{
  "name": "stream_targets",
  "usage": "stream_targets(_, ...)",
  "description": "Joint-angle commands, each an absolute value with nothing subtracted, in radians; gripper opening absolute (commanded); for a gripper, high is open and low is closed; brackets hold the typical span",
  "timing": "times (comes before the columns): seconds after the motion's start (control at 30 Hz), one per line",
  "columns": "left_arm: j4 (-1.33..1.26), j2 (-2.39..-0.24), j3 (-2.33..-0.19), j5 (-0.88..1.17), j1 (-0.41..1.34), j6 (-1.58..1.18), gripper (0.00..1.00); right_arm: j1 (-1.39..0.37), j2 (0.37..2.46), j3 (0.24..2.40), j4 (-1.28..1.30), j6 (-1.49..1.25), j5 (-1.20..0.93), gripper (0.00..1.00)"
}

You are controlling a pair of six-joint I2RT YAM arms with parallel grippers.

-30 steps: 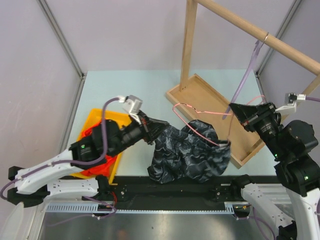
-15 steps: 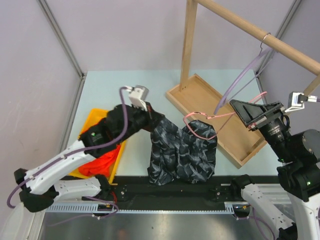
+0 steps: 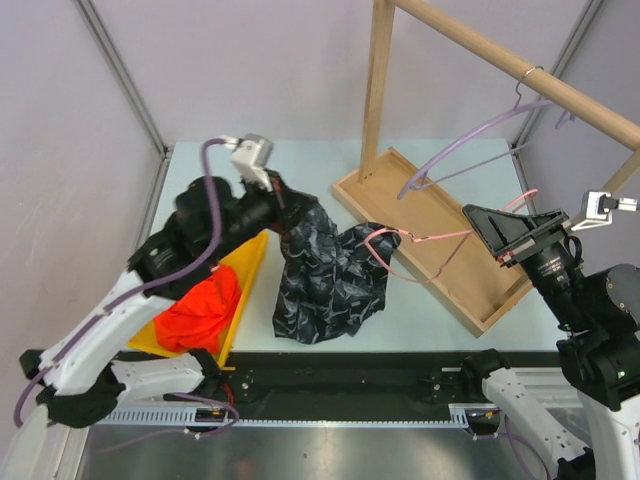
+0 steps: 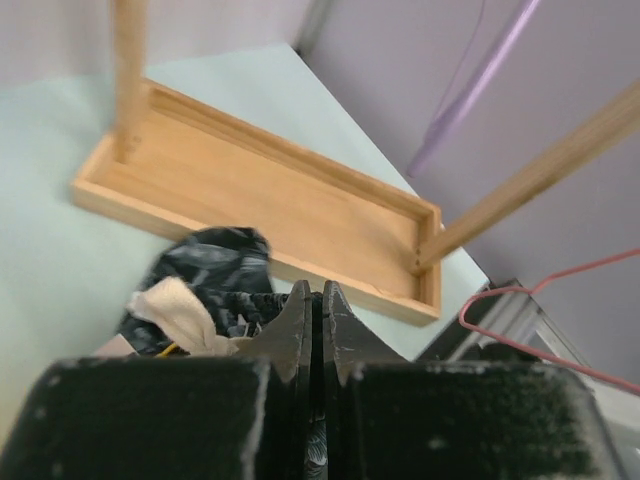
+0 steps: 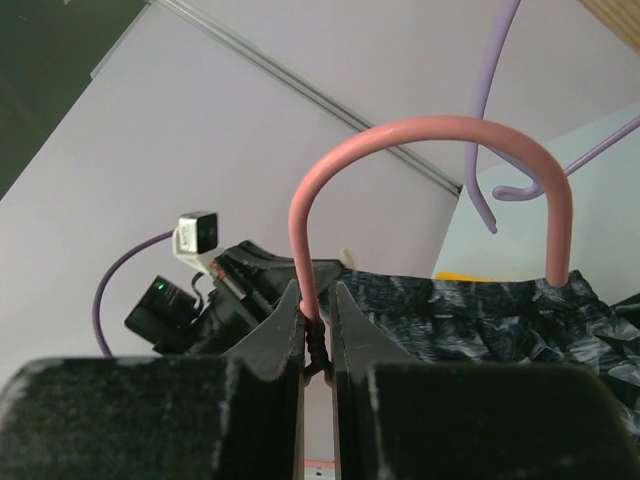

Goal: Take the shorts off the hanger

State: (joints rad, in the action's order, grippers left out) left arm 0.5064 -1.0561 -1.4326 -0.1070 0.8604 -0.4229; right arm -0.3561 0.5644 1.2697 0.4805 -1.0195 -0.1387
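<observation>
My left gripper [image 3: 290, 213] is shut on the upper edge of the dark navy-black shorts [image 3: 325, 275] and holds them up, with the rest hanging over the table. In the left wrist view its jaws [image 4: 318, 300] are pressed together on the dark shorts [image 4: 210, 262]. My right gripper [image 3: 500, 242] is shut on the pink wire hanger [image 3: 420, 238]. The hanger's left end touches the shorts' right edge. In the right wrist view the jaws [image 5: 318, 318] pinch the pink hanger [image 5: 430, 124], with the shorts [image 5: 500, 310] behind. The orange shorts [image 3: 196, 315] lie in a yellow bin [image 3: 245, 265].
A wooden rack stands at the back right with a post [image 3: 378, 90], a sloping rod [image 3: 560, 92] and a tray base [image 3: 470, 290]. A purple hanger [image 3: 470, 160] hangs from the rod, just above the pink one. Grey walls close in both sides.
My left gripper has pulled the dark shorts left and toward the back, off most of the pink hanger. The purple hanger has swung up and left. My right gripper has lifted slightly.
</observation>
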Motion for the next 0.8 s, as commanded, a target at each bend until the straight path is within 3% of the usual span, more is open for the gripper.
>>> stream_targets(0.0, 0.382, -1.210, -1.460, 0.141, 0.854, -0.486, 0.00, -0.354, 0.548, 1.279, 0.471, -1.011, -0.126, 0.00)
stream_targets(0.1, 0.293, -1.299, -1.448, 0.250, 0.868, -0.540, 0.00, -0.353, 0.538, 1.279, 0.480, -1.006, -0.120, 0.00)
stream_targets(0.27, 0.299, -1.417, -1.486, 0.258, 0.937, -0.525, 0.00, -0.353, 0.531, 1.279, 0.489, -0.999, -0.110, 0.00)
stream_targets(0.77, 0.437, -1.359, -1.215, 0.012, 0.871, -0.407, 0.00, -0.353, 0.535, 1.279, 0.517, -0.971, -0.104, 0.00)
